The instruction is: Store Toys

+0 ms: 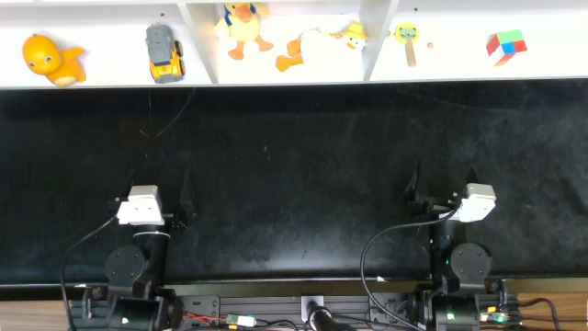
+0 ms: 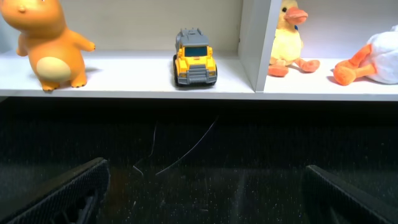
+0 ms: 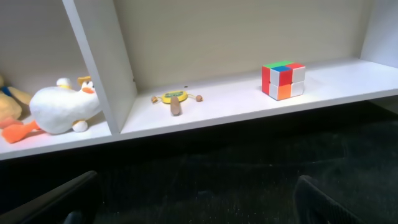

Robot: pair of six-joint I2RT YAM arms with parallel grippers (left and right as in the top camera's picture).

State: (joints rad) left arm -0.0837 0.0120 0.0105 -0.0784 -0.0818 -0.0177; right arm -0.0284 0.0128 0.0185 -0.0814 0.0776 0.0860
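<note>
Toys stand in a white shelf [image 1: 294, 75] along the far edge of the black table. An orange creature figure [image 1: 52, 58] [image 2: 46, 40] and a yellow toy truck [image 1: 164, 52] [image 2: 194, 57] share the left compartment. A yellow plush duck [image 1: 243, 26] [image 2: 289, 38] and a white plush duck [image 1: 322, 44] [image 3: 61, 107] lie in the middle compartment. A small rattle drum [image 1: 408, 39] [image 3: 174, 99] and a colourful cube [image 1: 506, 44] [image 3: 283, 79] sit in the right one. My left gripper [image 1: 158, 188] [image 2: 202, 186] and right gripper [image 1: 443, 187] [image 3: 196, 196] are open and hold nothing, raised near the table's front.
The black mat [image 1: 294, 175] stretches between the grippers and the shelf. Upright white dividers [image 2: 256, 43] [image 3: 99, 62] separate the compartments. Cables and the arm bases run along the table's front edge.
</note>
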